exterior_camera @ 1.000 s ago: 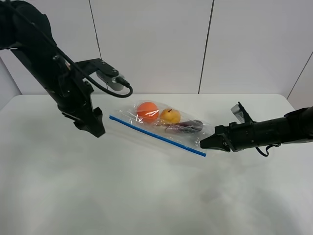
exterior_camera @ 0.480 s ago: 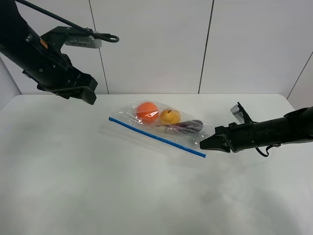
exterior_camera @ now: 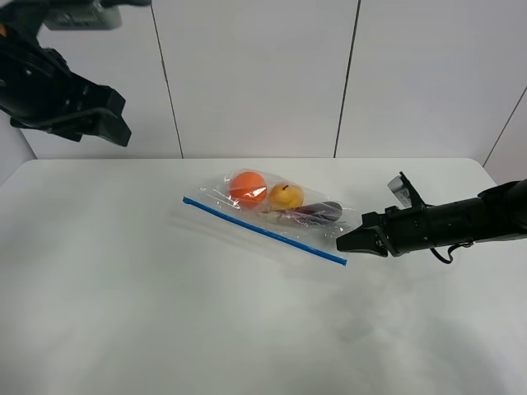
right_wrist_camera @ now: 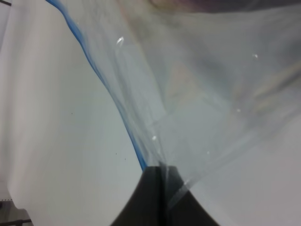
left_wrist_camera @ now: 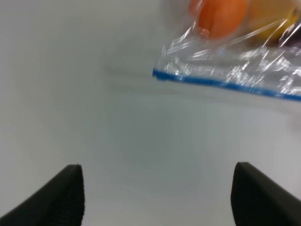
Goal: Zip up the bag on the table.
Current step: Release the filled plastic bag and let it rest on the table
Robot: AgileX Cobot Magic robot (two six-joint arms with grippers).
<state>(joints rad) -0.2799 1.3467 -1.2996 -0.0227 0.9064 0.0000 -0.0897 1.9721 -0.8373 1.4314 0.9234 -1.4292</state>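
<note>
The clear bag [exterior_camera: 276,206] lies on the white table [exterior_camera: 165,313], with orange, yellow and purple produce inside. Its blue zipper strip [exterior_camera: 263,229] runs along the near edge. My right gripper [exterior_camera: 342,243] is shut on the bag's right corner at the end of the zipper. The right wrist view shows the fingertips [right_wrist_camera: 162,188] pinching the plastic [right_wrist_camera: 202,84]. My left gripper [exterior_camera: 115,130] is open and empty, raised high at the far left, well away from the bag. The left wrist view [left_wrist_camera: 157,197] looks down on the bag's left end [left_wrist_camera: 235,66].
White wall panels stand behind the table. The table's far edge runs just behind the bag. Bare tabletop lies left of the bag and in front of it.
My left arm has lifted up and away to the left from the bag's left end. The right gripper and the bag have not moved.
</note>
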